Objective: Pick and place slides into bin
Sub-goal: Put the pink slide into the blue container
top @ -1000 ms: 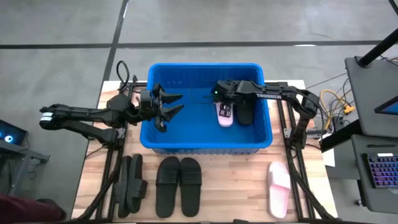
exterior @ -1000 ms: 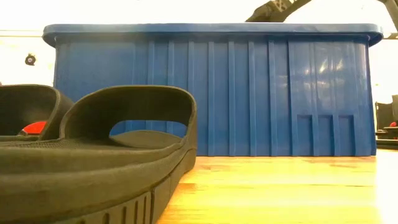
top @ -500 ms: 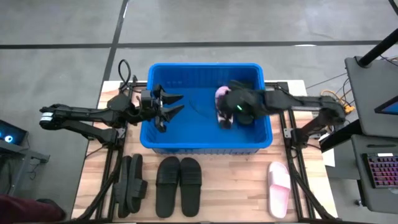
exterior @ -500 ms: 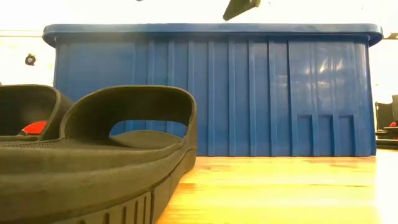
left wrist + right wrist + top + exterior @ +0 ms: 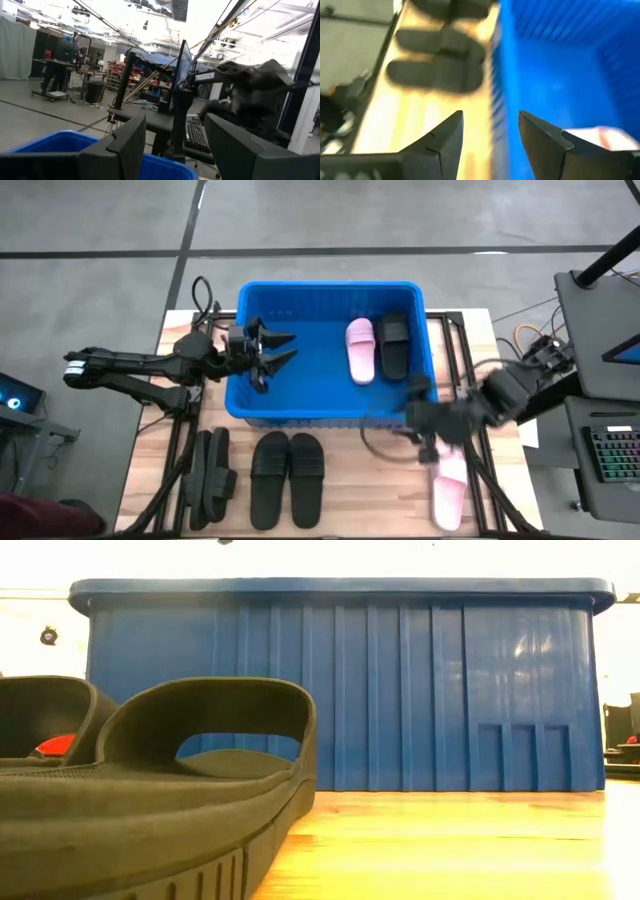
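Note:
The blue bin [image 5: 330, 408] stands at the table's far middle. A pale pink slide [image 5: 360, 350] and a black slide [image 5: 393, 345] lie side by side on its floor. My left gripper [image 5: 275, 350] hangs open and empty over the bin's left part. My right gripper [image 5: 422, 430] is open and empty, blurred, just outside the bin's near right corner. A second pink slide [image 5: 450, 485] lies on the table near that corner. A black pair [image 5: 287, 468] lies flat in front of the bin. Another black pair [image 5: 210, 475] lies to its left.
In the low view a black slide [image 5: 150, 790] fills the near left, with the bin's ribbed wall [image 5: 340, 690] behind it. The right wrist view shows the bin wall [image 5: 500, 75] and black slides [image 5: 437, 72] on the wood. A keyboard and cables lie off the table's right side.
My right gripper has left the bin's inside, gone over its near wall toward the table's near right, and risen high above the table. The pink slide it was over now lies uncovered in the bin beside the black one.

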